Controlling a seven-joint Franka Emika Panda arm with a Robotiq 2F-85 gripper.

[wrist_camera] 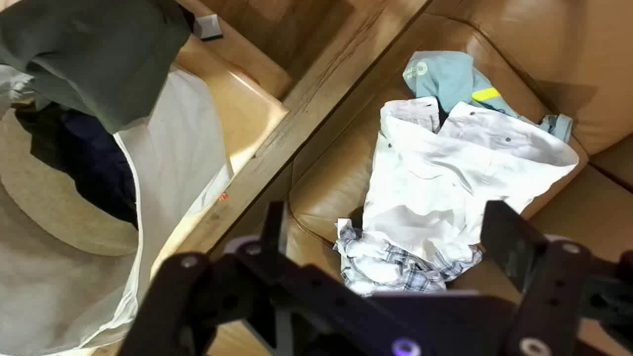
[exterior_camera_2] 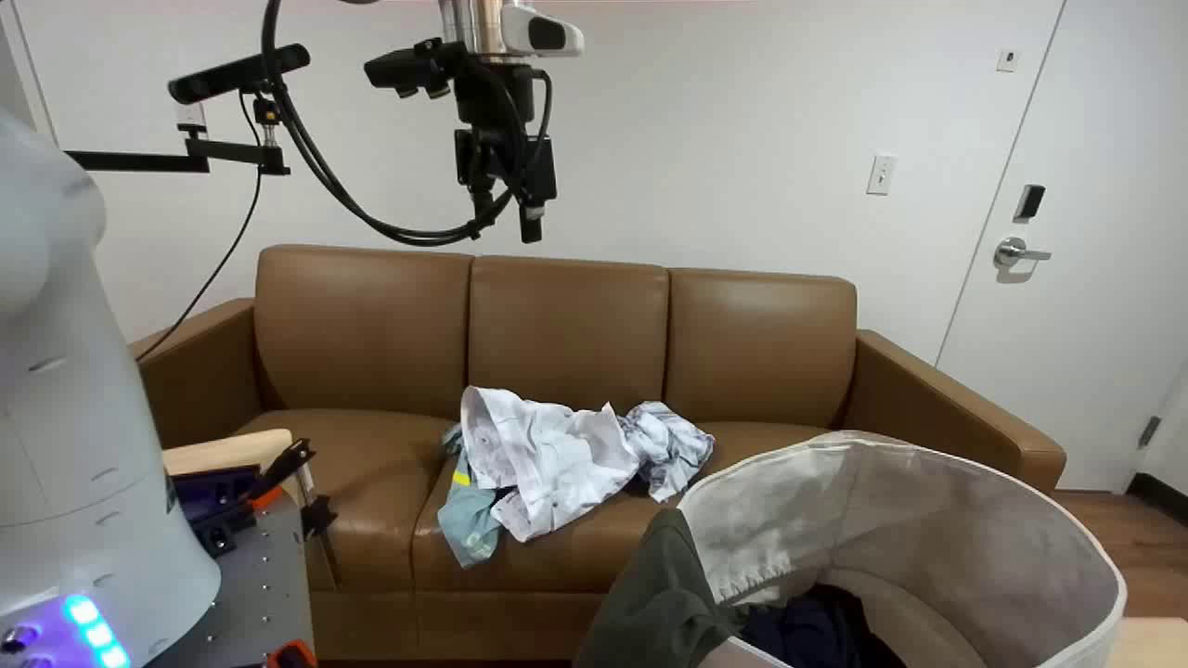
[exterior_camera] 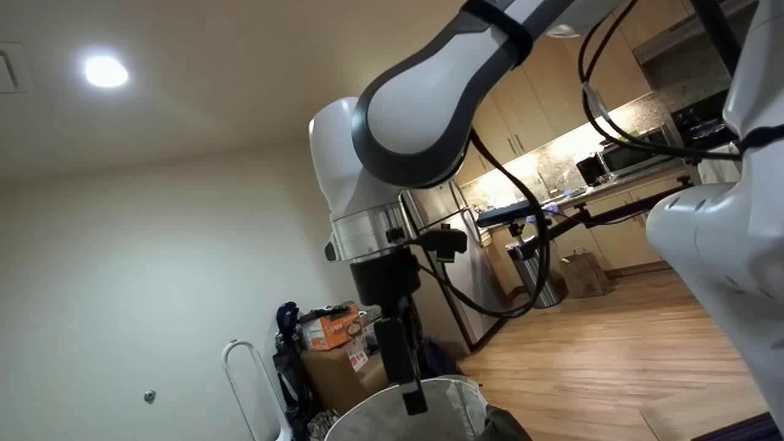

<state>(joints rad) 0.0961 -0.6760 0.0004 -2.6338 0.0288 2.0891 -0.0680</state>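
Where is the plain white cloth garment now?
In the wrist view, the white garment lies right of centre on the brown leather sofa, between the crumpled plaid cloth and the grey-blue cloth with a yellow stripe.

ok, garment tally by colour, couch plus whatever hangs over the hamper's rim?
White garment: 1
Plaid garment: 1
Grey-blue garment: 1
Dark green garment, over the rim of the hamper: 1
Total: 4 visible
Left out: dark cloth inside, pieces can't be told apart. Anything buried is hidden too.

brown sofa [exterior_camera_2: 568, 334], white wall [exterior_camera_2: 705, 139], wood floor [exterior_camera: 588, 343]
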